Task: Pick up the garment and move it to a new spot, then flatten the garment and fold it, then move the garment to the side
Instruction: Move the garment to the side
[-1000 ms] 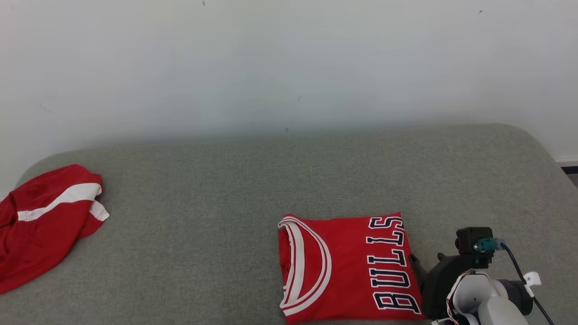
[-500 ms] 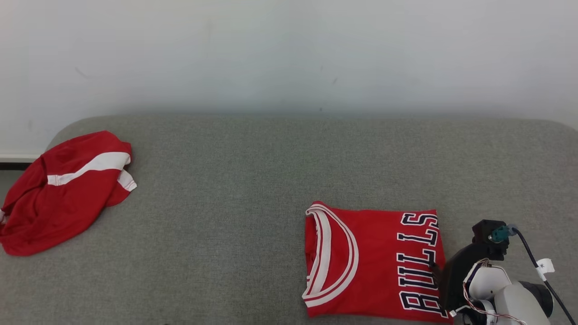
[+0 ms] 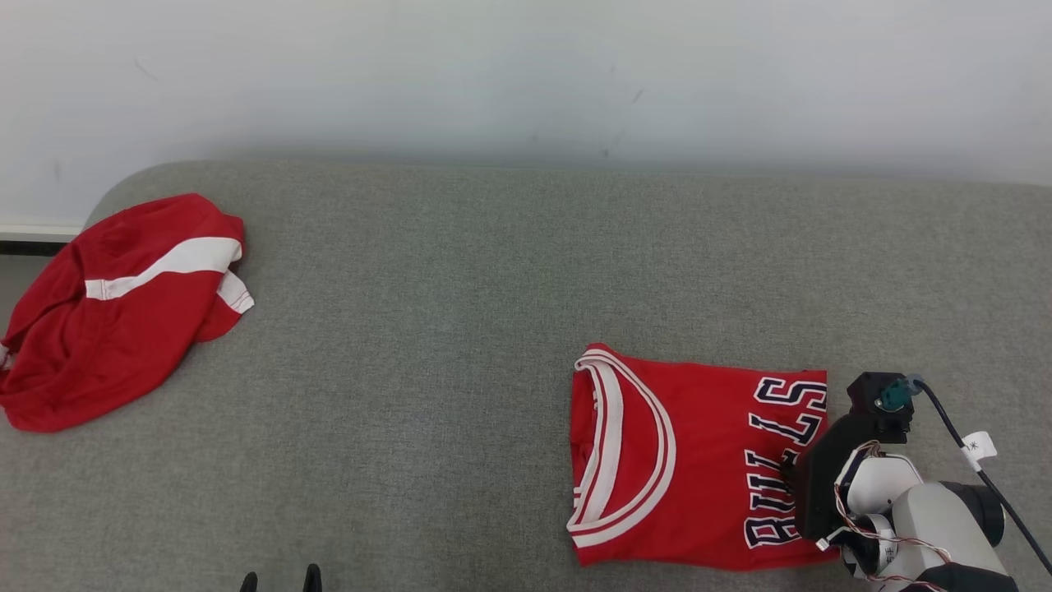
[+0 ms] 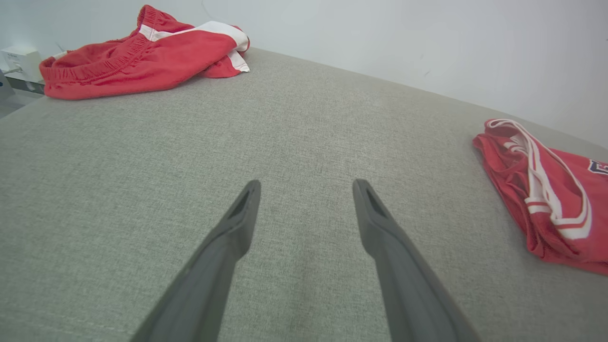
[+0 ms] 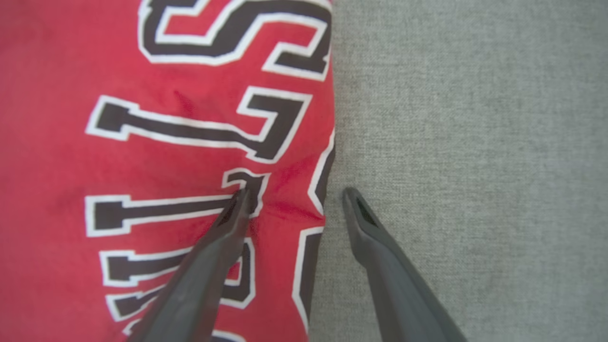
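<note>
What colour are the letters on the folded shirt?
Black letters with white edges, on red. Best in the right wrist view.

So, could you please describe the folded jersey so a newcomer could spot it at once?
On the grey cushioned surface by the white wall, look toward its right side. The folded jersey lies flat, a red rectangle lettered BULLS, unlike the crumpled red shorts at the left.

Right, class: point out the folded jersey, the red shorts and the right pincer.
folded jersey point(image 3: 707, 460), head view, plain red chest panel.
red shorts point(image 3: 107, 353), head view, red cloth below the white stripe.
right pincer point(image 5: 297, 191), right wrist view, midway between its fingertips.
</note>
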{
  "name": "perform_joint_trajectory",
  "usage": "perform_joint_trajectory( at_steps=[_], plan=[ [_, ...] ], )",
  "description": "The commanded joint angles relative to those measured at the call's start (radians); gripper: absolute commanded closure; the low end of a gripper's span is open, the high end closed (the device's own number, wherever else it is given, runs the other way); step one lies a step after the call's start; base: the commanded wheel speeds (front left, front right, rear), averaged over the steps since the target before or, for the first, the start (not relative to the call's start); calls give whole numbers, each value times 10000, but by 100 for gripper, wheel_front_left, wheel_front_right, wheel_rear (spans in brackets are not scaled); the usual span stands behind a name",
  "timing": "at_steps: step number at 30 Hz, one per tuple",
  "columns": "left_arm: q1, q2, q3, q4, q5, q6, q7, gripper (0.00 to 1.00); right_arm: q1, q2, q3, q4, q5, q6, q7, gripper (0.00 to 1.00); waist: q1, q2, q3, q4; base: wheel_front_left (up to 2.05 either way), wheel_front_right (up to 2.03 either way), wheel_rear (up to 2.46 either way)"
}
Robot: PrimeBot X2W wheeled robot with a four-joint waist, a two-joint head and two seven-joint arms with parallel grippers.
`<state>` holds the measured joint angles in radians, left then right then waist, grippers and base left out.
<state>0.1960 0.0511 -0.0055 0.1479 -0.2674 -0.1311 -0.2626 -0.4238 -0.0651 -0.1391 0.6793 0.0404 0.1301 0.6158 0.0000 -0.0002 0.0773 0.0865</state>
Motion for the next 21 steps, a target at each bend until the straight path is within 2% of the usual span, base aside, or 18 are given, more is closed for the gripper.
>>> perform_joint_trajectory(
  at_steps=[1,2,9,14,21],
  plan=[
    [-155,-13,4,-16,-72,13,-29,0,261,29,169,361,-61,7,238,81,0,2,96,-16,0,0,0],
    [-148,-13,16,-23,-60,13,-29,0,218,-30,225,347,-12,7,221,100,0,2,122,-45,0,0,0],
    [-304,-15,47,-125,-92,14,-29,0,-205,-780,877,-1,-64,-20,126,100,0,2,345,-469,0,0,0],
    [-611,-15,88,-482,-34,13,-29,0,-910,-1265,2090,-540,158,-16,33,100,0,2,875,-1091,0,0,0],
    [-1290,-13,70,-1144,195,13,-29,0,-1967,-2263,3815,-1076,688,-10,-75,100,0,2,1812,-2088,0,0,0]
  ],
)
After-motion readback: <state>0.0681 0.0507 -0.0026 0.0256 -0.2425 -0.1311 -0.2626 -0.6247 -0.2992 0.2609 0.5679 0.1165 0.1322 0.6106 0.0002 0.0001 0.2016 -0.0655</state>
